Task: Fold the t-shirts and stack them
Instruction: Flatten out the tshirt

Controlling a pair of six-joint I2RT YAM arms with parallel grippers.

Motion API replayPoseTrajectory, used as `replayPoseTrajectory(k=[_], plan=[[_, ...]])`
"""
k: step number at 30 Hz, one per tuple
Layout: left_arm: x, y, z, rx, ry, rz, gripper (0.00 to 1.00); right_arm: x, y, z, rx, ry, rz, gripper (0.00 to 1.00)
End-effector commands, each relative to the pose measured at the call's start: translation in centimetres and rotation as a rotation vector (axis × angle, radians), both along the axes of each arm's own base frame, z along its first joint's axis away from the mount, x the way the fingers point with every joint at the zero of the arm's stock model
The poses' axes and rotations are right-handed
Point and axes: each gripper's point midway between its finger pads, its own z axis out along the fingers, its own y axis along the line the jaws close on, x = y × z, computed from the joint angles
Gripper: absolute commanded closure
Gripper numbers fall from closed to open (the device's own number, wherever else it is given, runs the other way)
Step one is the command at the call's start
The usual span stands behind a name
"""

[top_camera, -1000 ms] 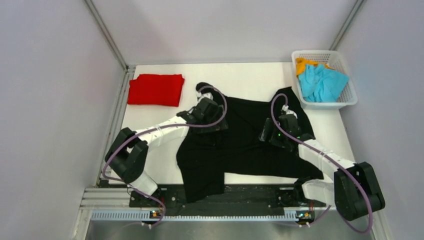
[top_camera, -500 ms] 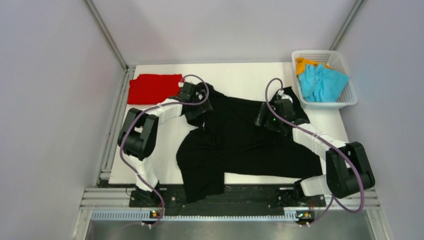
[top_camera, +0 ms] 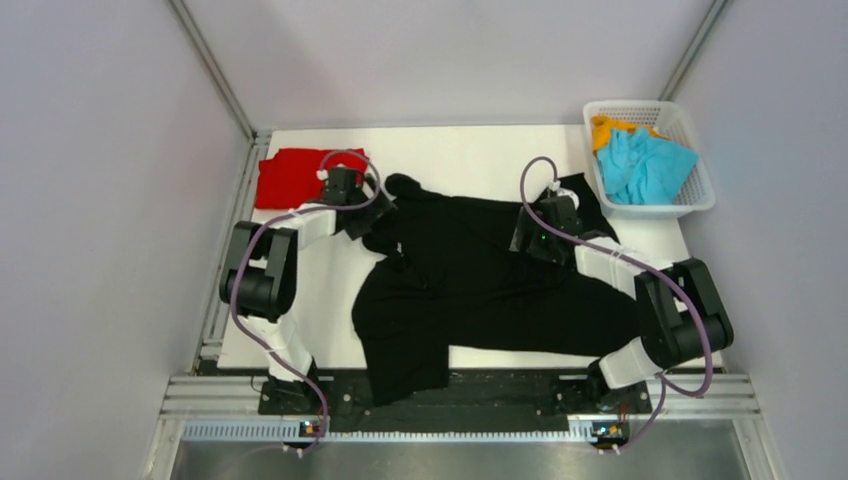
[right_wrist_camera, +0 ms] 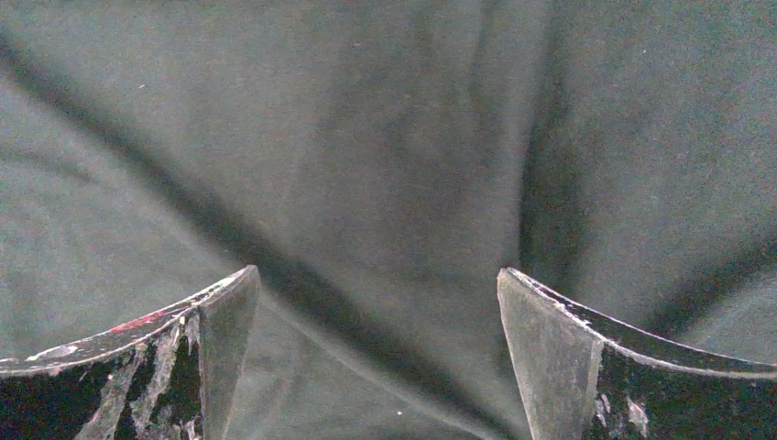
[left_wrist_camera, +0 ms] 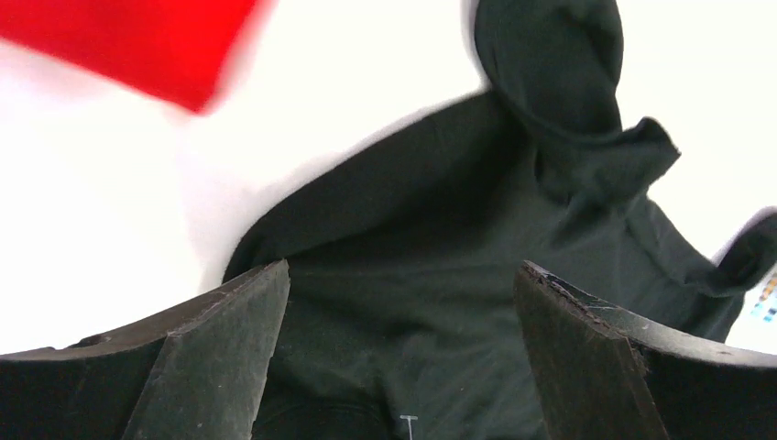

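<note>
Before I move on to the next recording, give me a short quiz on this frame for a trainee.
1. Fill in: the left tool and the right tool both have their jaws ____.
2. True or false: the red t-shirt lies folded, to the left of the black t-shirt.
3. Where are the cyan garment and the orange garment? A: in the white basket. B: on the black t-shirt. C: under the red t-shirt.

Key: 1 open; 2 true; 3 A.
</note>
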Motion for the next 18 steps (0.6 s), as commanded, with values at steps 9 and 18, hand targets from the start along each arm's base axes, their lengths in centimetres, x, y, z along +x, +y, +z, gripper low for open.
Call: replayPoseTrajectory(k=[9,18], plan=[[-1.7,6.9,2.3,0.058,0.021,0.117,0.01,4.1,1.6,4.4,0.019,-0.138,0.078,0.01],[1.2,0.7,8.3,-0.020,-0.168,-0.052,0.01,7.2,8.7,9.8,0.156,-0.292,0.341,0.01]])
